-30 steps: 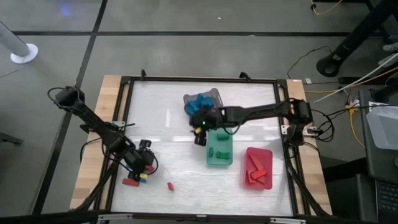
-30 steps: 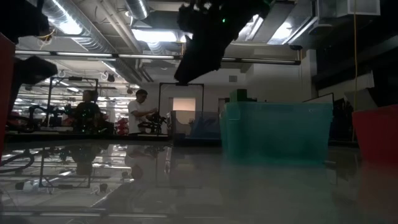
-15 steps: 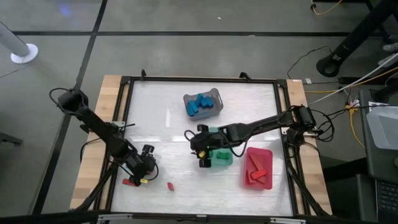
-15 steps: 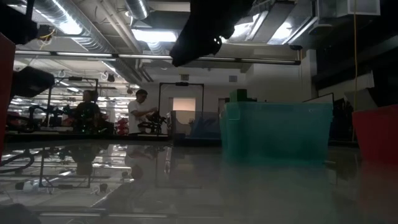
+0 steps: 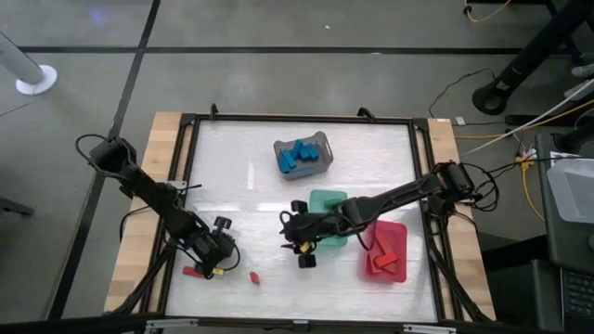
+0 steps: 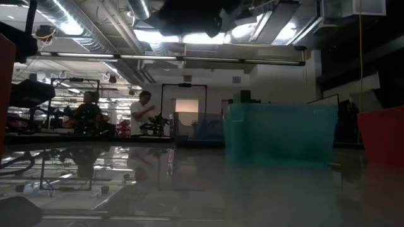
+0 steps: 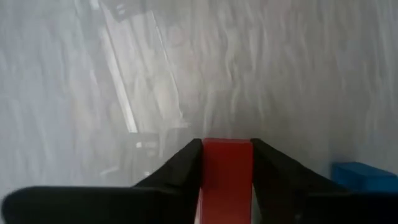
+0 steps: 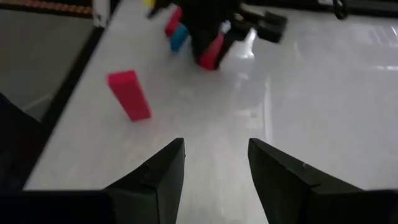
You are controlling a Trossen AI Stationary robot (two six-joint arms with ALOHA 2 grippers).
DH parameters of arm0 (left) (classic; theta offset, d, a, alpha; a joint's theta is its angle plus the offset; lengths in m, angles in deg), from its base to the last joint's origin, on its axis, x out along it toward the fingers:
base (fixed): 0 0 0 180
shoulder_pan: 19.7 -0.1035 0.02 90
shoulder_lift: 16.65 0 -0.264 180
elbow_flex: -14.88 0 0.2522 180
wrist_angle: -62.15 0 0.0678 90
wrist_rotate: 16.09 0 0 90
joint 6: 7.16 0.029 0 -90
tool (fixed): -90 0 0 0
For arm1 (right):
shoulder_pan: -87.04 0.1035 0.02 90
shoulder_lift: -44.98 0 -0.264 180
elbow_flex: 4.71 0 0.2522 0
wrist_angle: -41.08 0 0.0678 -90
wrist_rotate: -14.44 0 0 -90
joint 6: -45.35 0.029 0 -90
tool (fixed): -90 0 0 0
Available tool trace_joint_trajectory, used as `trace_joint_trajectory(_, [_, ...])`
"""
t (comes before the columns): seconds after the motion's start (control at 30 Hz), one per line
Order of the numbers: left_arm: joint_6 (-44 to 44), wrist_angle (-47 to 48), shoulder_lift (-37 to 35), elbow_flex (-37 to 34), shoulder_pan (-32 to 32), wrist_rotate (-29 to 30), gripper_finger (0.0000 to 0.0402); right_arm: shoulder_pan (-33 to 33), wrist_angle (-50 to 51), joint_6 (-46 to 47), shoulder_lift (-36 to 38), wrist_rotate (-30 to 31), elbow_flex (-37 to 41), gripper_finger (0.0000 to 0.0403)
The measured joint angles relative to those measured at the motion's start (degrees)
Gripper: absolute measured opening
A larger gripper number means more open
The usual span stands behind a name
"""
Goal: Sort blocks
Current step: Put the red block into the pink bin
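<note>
Left gripper [image 7: 227, 163] around red block [image 7: 226, 174]

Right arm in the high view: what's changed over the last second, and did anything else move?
The right end effector swung from beside the grey basket, past the green tray, toward the table's near edge, empty and open, now facing the loose red block. The left end effector shifted slightly nearer and grips a red block. Trays, basket and loose block stayed put.

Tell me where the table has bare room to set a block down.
Bare: the strip left of the grey slatted basket, and the near edge between the lone red block and the flat red tray. Crowded: mid-table, where the right gripper hangs by the flat green tray, and around the left gripper.
</note>
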Motion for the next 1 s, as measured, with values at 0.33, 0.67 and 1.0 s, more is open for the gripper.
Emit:
trace_joint_trajectory(0.33, [0.06, 0.47, 0.2, 3.6, -0.04, -0.34, 0.0087, 3.19, -4.92, -0.08, -0.55, 0.0, -0.04, 0.0177])
trace_joint_trajectory(0.67, [4.14, 0.5, -1.72, 10.19, -2.02, -0.19, 0.0091, 5.02, -6.61, -0.1, -2.58, 2.03, -0.04, 0.0177])
trace_joint_trajectory(1.0, [14.67, 0.65, -7.67, 19.02, -5.87, -0.08, 0.0095, 4.82, -7.7, -0.09, -5.41, 4.18, 0.04, 0.0177])
